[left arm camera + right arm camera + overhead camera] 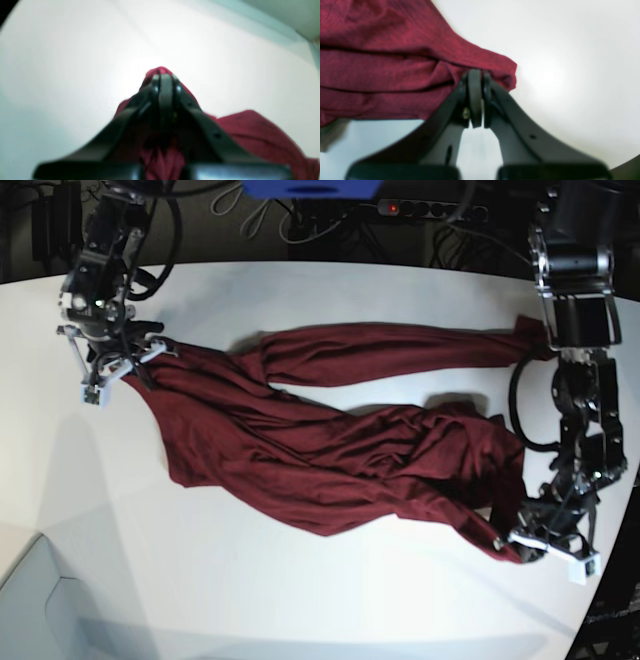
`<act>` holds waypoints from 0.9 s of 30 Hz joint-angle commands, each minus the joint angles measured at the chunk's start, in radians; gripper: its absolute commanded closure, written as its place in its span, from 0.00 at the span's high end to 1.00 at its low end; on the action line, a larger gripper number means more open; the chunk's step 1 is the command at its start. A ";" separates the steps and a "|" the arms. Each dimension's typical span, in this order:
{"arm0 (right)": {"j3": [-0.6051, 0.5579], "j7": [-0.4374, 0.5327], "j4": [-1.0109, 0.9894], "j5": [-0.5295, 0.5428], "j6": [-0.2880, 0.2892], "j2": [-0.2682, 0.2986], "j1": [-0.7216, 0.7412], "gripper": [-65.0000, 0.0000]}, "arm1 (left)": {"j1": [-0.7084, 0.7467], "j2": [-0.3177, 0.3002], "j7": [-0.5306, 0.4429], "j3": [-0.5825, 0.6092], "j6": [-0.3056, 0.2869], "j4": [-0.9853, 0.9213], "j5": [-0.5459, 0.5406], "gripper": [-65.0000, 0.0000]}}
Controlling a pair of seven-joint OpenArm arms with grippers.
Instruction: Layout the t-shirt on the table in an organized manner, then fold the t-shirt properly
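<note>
Left gripper (165, 80): jaws fully closed, pinching a small fold of the t-shirt (262, 135). In its wrist view, maroon cloth poked out just past the fingertips and bunched between the finger arms below. In the base view this gripper (518, 542) sat at the lower right, at the shirt's near right corner, raised well above the table (300, 600).

Right gripper (476, 75): jaws likewise pressed together, clamped on a corner of the t-shirt (382, 70). Cloth spread away to the left of the fingers in wide soft folds; a short tab of fabric stuck out on the right side of the tips. In the base view this gripper (130, 360) sat at the upper left, on the shirt's far left corner.

T-shirt (330, 450): dark maroon, wrinkled, lying on the white table (570, 62), stretched between the two grippers. Long axis ran left to right across the base view, slanting from upper left down to lower right. One long band of fabric reached along the far side toward the upper right, ending close to the left arm. The main body lay crumpled in diagonal folds, heaviest near the right end.

Table (75, 62): white, glossy, bare surface visible on all sides of the shirt.
</note>
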 commanded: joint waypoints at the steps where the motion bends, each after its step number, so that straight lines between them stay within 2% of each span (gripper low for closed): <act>1: 0.001 0.020 0.019 0.001 0.002 0.007 0.005 0.01 | -0.061 -0.013 -0.023 -0.003 -0.004 0.014 -0.007 0.01; 5: 0.001 0.020 0.019 0.001 0.002 0.007 0.004 0.01 | -0.182 -0.002 -0.023 -0.004 -0.004 -0.063 0.059 0.01; 9: 0.001 0.018 0.019 0.001 0.002 0.007 0.004 0.01 | -0.314 0.063 -0.030 -0.004 -0.004 -0.210 0.191 0.01; 12: 0.001 0.014 0.019 0.001 0.002 0.007 0.004 0.01 | -0.380 0.104 -0.092 -0.003 -0.004 -0.350 0.282 0.03; 13: 0.001 0.014 0.020 0.001 0.002 0.005 0.004 0.01 | -0.391 0.124 -0.114 -0.003 -0.004 -0.399 0.309 0.06; 15: 0.001 0.012 0.020 0.001 0.002 0.005 0.002 0.01 | -0.400 0.144 -0.140 -0.003 -0.004 -0.462 0.340 0.18; 18: 0.001 0.018 0.023 0.001 0.002 0.005 -0.015 0.01 | -0.393 0.159 -0.148 -0.003 -0.004 -0.473 0.354 0.46; 21: 0.001 0.018 0.023 0.001 0.002 0.005 -0.016 0.01 | -0.330 0.158 -0.149 -0.004 -0.004 -0.413 0.352 0.67; 22: 0.001 0.018 0.023 0.001 0.002 0.005 -0.016 0.01 | -0.305 0.155 -0.148 -0.004 -0.004 -0.382 0.351 0.71; 24: 0.001 0.018 0.023 0.001 0.002 0.005 -0.016 0.01 | -0.256 0.153 -0.140 -0.009 -0.004 -0.304 0.351 0.72; 27: 0.001 0.018 0.023 0.001 0.002 0.005 -0.016 0.01 | -0.124 0.150 -0.115 -0.010 -0.004 -0.148 0.351 0.66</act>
